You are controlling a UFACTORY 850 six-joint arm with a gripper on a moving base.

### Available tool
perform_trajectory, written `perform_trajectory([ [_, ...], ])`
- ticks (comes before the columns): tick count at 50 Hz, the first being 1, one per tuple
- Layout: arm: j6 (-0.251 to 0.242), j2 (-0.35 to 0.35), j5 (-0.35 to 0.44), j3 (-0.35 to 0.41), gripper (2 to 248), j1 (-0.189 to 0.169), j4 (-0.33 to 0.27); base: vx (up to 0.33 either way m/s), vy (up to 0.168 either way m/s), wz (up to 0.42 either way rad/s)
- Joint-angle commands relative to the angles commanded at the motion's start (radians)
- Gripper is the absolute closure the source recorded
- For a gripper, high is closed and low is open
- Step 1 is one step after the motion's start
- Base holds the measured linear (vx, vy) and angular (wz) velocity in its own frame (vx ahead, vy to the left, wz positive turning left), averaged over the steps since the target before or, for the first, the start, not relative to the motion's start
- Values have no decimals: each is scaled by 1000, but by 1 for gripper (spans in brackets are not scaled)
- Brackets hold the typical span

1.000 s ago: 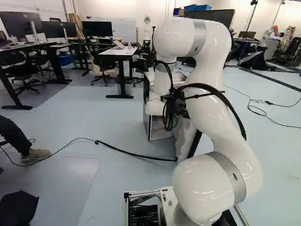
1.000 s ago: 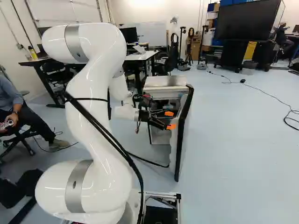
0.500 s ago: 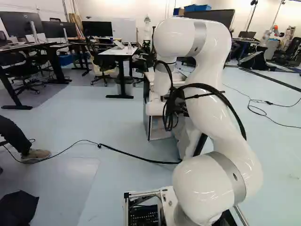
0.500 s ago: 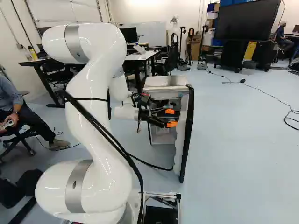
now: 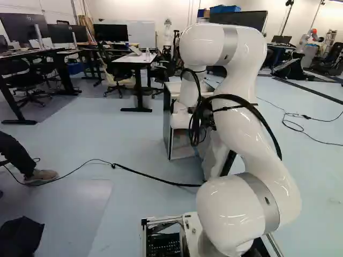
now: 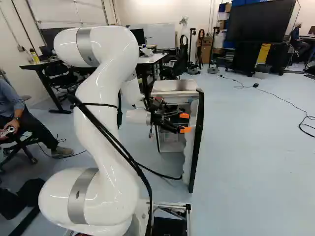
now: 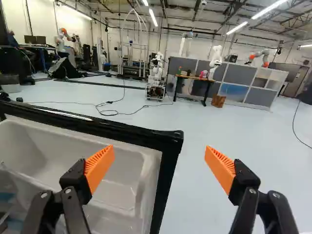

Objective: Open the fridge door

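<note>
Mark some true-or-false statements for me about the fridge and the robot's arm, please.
1. The fridge door stands open. True.
2. The end effector is shut tight. False: its two fingers stand wide apart.
3. The finger pads are orange. True.
4. The arm is mostly black. False: it is mostly white.
5. The inside of the door is white. True.
6. The end effector is lying on the floor. False: the arm holds it up, near the open door.
</note>
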Motion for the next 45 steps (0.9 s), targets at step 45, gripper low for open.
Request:
perform_trajectory([
  [45,0,-81,-8,-194,3,-209,76,0,0,0],
])
